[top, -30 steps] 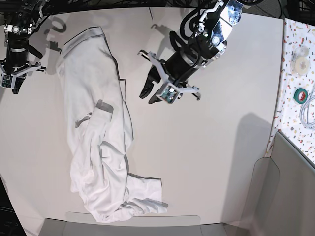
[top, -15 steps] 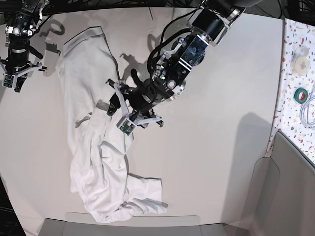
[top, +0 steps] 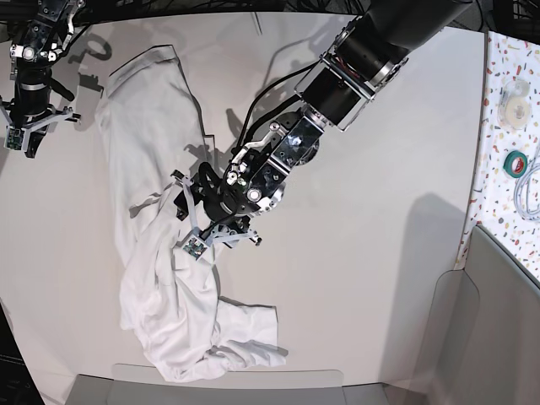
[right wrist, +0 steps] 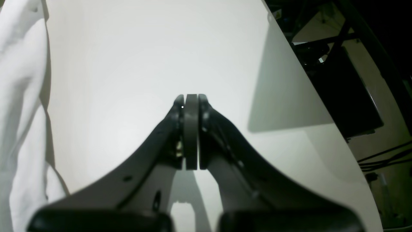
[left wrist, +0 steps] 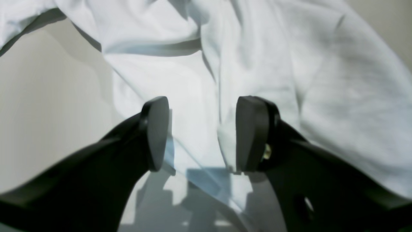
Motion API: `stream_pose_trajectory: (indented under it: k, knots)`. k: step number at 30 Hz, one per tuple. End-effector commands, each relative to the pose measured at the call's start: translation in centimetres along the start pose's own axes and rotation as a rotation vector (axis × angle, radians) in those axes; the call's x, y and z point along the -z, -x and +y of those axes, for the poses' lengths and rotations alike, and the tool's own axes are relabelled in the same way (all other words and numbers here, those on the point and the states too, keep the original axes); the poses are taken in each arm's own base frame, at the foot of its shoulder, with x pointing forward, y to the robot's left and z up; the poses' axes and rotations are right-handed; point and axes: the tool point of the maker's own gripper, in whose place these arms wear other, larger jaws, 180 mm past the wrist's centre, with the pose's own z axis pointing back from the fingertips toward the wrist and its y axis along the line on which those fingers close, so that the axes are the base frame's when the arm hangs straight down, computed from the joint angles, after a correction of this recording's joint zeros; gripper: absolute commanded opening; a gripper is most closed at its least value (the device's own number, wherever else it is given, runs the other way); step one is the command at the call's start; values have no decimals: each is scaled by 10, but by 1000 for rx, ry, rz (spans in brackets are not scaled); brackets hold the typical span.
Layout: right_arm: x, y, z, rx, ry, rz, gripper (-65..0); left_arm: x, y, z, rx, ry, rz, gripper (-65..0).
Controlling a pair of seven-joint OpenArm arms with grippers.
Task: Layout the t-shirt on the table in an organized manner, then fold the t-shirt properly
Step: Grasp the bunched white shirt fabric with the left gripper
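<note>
The white t-shirt lies crumpled in a long strip on the off-white table, running from the far left down to the near edge. My left gripper is well above the shirt's middle. In the left wrist view it is open, its fingers above wrinkled cloth, with a small fold in view by the right pad. My right gripper hovers over bare table left of the shirt's far end. In the right wrist view it is shut and empty, with the shirt at the left edge.
A speckled strip with tape rolls and a green roll runs along the right side. A grey bin stands at the near right and a grey flap along the near edge. The table's edge shows in the right wrist view.
My left arm has swung from open table beside the shirt down and left over the shirt's middle, opening wider. The right arm has not moved.
</note>
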Motion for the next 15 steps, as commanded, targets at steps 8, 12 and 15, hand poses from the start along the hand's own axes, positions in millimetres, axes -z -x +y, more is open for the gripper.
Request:
stream_pose_trajectory:
  k: [8, 12, 15]
  knots:
    - [-1, -11, 0, 14, 11, -42, -650, 6, 1, -14, -17, 30, -42, -330]
    - [0, -11, 9, 11, -13, -43, -650, 2, -4, -20, -25, 42, -72, -479]
    - [0, -11, 10, 11, -14, -43, -650, -4, -4, -27, -42, 55, -87, -650]
